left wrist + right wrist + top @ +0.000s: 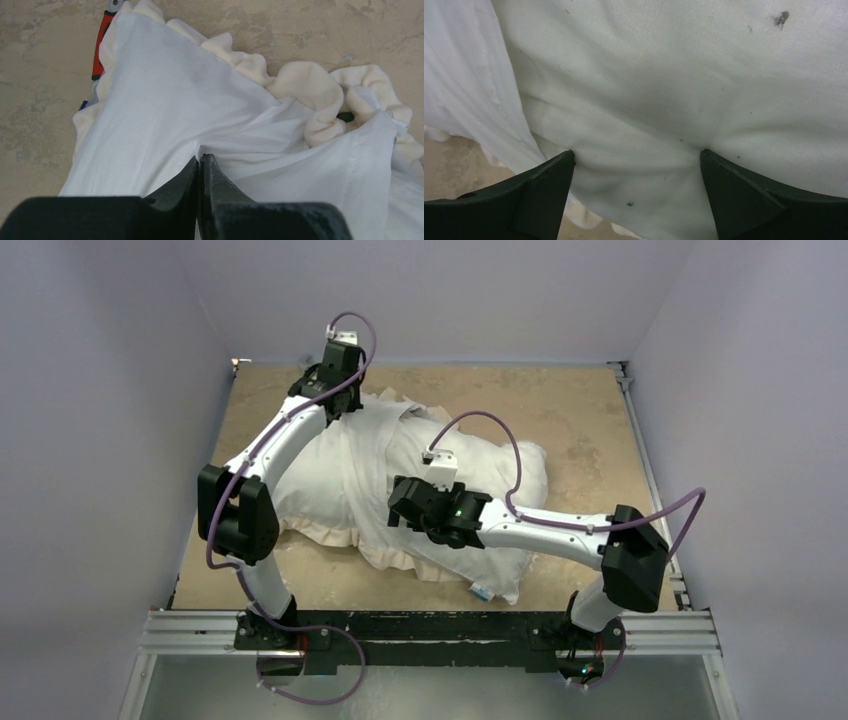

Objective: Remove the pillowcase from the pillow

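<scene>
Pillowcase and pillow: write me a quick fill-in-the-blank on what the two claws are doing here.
The left claw is ____ on the white fabric of the pillowcase.
The right claw stands ____ against the speckled pillow.
The frill edging the pillowcase is ____ in colour.
Missing words: shut; open; cream.

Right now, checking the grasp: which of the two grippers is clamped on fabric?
The left gripper, shut on the frilled pillowcase, whose folds converge at its tips. The right gripper stands wide open at the speckled pillow.
</scene>
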`<action>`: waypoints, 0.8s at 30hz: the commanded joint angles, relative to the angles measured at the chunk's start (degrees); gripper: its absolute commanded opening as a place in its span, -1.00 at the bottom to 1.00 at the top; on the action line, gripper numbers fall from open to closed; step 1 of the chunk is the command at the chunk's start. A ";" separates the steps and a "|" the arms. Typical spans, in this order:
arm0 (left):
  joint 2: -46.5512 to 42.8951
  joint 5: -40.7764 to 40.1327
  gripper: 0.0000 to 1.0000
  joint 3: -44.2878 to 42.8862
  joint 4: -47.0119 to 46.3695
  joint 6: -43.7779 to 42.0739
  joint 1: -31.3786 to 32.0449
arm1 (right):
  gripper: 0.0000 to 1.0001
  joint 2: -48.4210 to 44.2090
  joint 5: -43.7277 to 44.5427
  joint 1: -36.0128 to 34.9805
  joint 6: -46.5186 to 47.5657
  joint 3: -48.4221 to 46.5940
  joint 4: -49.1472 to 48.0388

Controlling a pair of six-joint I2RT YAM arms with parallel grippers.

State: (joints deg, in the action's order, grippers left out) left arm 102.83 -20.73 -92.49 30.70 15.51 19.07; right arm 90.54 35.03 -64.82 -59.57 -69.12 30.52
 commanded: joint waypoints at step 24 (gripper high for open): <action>-42.56 25.48 0.10 38.94 -5.14 16.53 0.96 | -1.00 2.22 3.74 4.26 0.33 5.27 -5.56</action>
State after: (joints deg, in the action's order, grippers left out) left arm 60.62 -6.02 -61.14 28.69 27.55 19.66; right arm 94.72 35.46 -61.87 -60.36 -64.73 22.46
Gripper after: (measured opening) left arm 0.549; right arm 0.019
